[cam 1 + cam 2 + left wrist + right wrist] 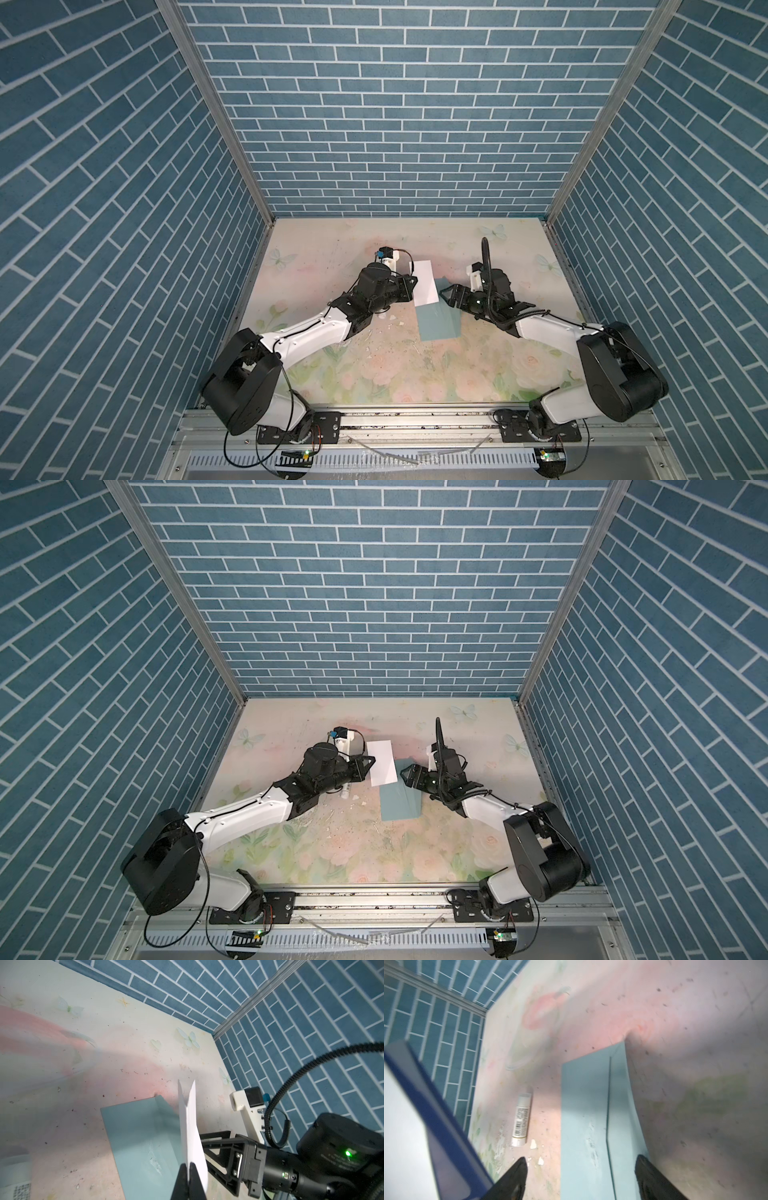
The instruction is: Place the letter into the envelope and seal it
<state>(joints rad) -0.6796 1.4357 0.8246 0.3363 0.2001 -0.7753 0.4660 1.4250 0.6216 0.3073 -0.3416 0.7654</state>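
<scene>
Over desk (332, 249), letter (424, 282) clamped in closed left pincer (188, 1165); right pincer (581, 1161) spread wide over envelope (436, 332), holding nothing; insertion not yet done; sealing also pending.

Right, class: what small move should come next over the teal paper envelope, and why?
Probably the open right gripper should rise from the flat teal paper envelope and close on the letter: its jaws are empty, while the shut left gripper holds the folded white paper letter raised nearby.

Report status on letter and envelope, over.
Left pincer shut on letter, lifted, not yet inside. Right pincer open astride envelope. Glue stick beside envelope, apart.
</scene>
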